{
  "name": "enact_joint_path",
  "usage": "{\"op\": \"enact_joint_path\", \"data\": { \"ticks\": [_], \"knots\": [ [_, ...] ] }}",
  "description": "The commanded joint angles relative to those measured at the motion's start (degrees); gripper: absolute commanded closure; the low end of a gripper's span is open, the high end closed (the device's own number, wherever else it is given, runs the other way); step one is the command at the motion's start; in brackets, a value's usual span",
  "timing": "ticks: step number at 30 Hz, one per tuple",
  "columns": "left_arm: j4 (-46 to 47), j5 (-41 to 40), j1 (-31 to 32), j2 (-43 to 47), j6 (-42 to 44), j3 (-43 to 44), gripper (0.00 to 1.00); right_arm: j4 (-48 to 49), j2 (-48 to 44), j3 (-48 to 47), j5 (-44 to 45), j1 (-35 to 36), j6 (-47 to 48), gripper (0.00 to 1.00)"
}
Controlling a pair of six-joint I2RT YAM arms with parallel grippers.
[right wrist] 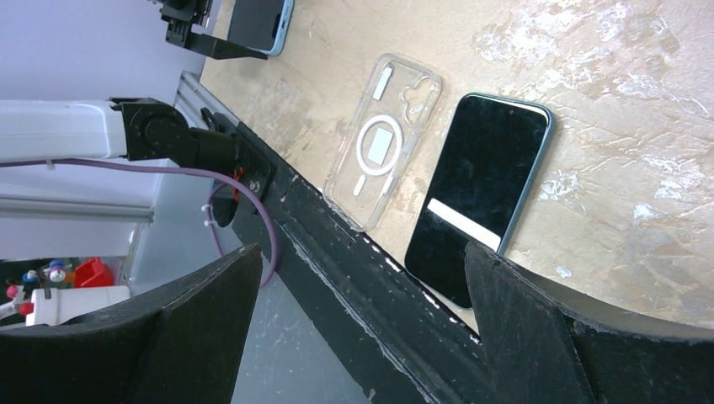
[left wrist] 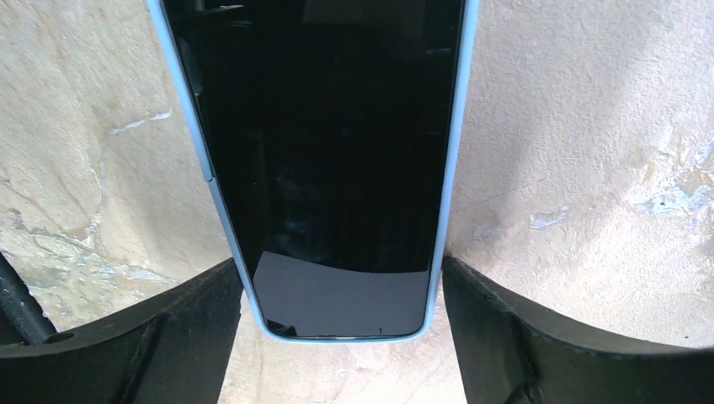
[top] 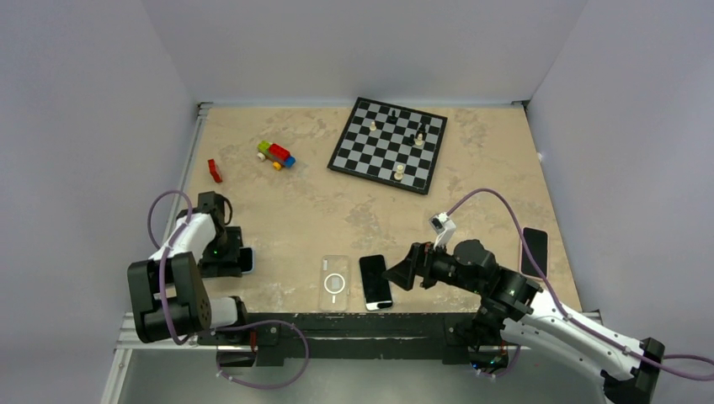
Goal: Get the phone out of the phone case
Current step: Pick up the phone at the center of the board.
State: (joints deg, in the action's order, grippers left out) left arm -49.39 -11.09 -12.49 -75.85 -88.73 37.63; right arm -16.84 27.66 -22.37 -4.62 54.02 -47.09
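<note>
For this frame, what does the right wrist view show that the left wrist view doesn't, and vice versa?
Only the right wrist view shows an empty clear case lying beside a bare dark phone near the table edge. Only the left wrist view shows, close up, the fingers of the left gripper flanking the blue-cased phone; whether they touch it is unclear. Both views show that blue-cased phone lying screen up on the table.

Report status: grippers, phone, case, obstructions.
Left gripper straddles light-blue-cased black phone, grip unclear. Right gripper open, empty, near bare black phone beside empty clear plastic case. Nothing blocking either phone.
</note>
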Motion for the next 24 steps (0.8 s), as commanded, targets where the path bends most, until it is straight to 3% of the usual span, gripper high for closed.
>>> {"op": "enact_joint_path", "data": {
  "ticks": [1, 10, 14, 24],
  "knots": [
    [6.5, -0.4, -0.6, 0.9, 0.4, -5.0, 0.16, -0.4, -0.3, -2.7, 2.0, 0.2, -0.4, 0.05],
    [10.9, -3.4, -0.5, 9.0, 5.3, -9.1, 0.65, -1.5, 1.0, -4.0, 3.0, 0.2, -0.5, 0.05],
    [8.9, -3.7, -0.4, 13.9, 10.8, -7.0, 0.99, -0.4, 1.9, -4.2, 3.0, 0.2, -1.0, 0.05],
    [5.0, 1.5, 1.1, 24.9, 23.0, -2.0, 1.00, 3.0, 9.8, -6.8, 2.8, 0.2, -0.9, 0.05]
  ]
}}
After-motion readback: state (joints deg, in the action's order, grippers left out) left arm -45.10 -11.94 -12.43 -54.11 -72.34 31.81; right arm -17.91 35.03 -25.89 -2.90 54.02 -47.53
